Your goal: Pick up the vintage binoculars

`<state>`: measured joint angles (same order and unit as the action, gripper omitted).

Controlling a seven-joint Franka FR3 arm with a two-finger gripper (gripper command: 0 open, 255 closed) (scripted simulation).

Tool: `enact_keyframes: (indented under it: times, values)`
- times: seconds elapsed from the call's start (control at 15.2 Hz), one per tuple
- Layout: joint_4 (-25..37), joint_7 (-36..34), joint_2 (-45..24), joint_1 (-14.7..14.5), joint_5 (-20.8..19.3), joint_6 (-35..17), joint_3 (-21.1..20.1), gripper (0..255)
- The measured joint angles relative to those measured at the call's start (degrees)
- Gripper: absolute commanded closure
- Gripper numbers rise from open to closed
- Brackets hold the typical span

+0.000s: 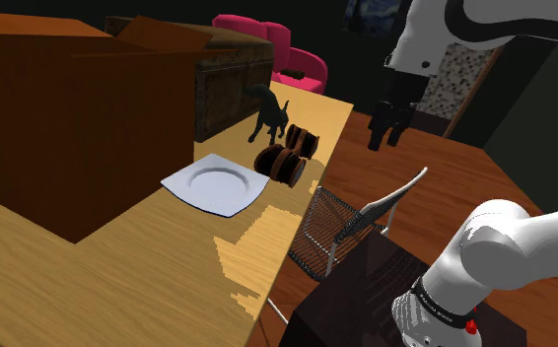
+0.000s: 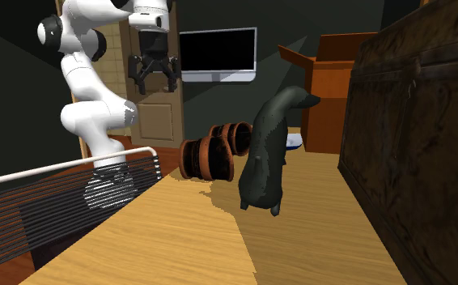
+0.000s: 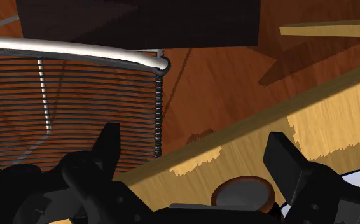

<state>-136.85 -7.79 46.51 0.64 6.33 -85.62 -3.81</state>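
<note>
The binoculars are dark brown with orange-brown rings and lie on the wooden table near its right edge, between the white plate and a black animal figurine. In the second exterior view the binoculars rest beside the figurine. My black gripper hangs open in the air, above and to the right of the binoculars, over the floor beyond the table edge. From the second exterior view the gripper is high above the table. In the wrist view the fingers stand apart, and one barrel end of the binoculars shows below them.
A white square plate lies left of the binoculars. A large brown cardboard box and a dark chest stand behind. A wire-mesh chair sits against the table edge under the gripper. Pink chairs stand farther back.
</note>
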Motion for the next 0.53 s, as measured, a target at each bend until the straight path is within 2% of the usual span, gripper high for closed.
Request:
enact_keyframes:
  times: [0.2,0.53]
  values:
    - [0.2,-2.8,-1.9,0.8,0.9,-2.0,-1.0,0]
    - [2.4,-14.2,-10.7,4.0,4.0,-10.3,-5.0,0]
